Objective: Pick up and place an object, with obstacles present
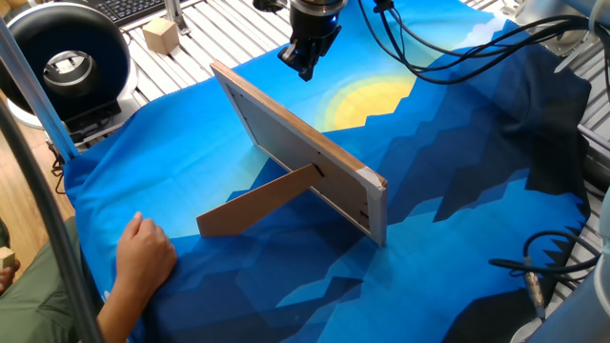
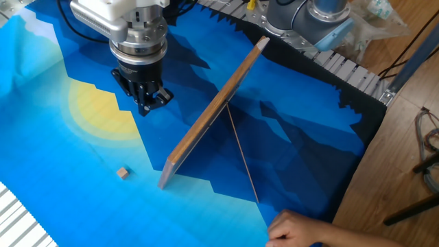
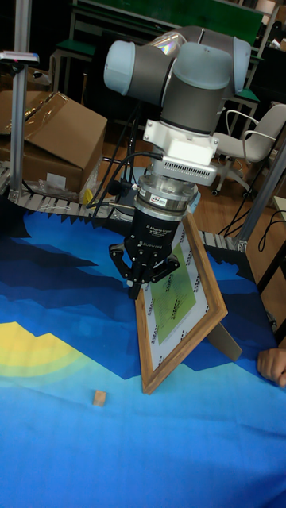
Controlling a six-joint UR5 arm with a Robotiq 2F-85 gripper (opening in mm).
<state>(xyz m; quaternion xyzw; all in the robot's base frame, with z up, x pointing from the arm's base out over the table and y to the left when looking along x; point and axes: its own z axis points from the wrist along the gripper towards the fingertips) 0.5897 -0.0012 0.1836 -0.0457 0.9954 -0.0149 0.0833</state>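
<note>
1. In one fixed view, your tool [image 1: 307, 63] hangs behind the propped board [image 1: 303, 150], fingers clenched and empty.
2. In the other fixed view, a small wooden cube [image 2: 123, 173] lies on the blue cloth [image 2: 62, 158] near the board's lower end.
3. In the tall fixed view, the tool hangs at the board's upper left edge.

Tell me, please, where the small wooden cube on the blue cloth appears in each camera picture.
One fixed view: not visible; the propped board probably hides that side.
The other fixed view: small wooden cube lower left, left of the board's near end.
Tall fixed view: cube low, left of the board's bottom corner.
Shared landmark: the board, with the gripper above the cloth beside it.
</note>
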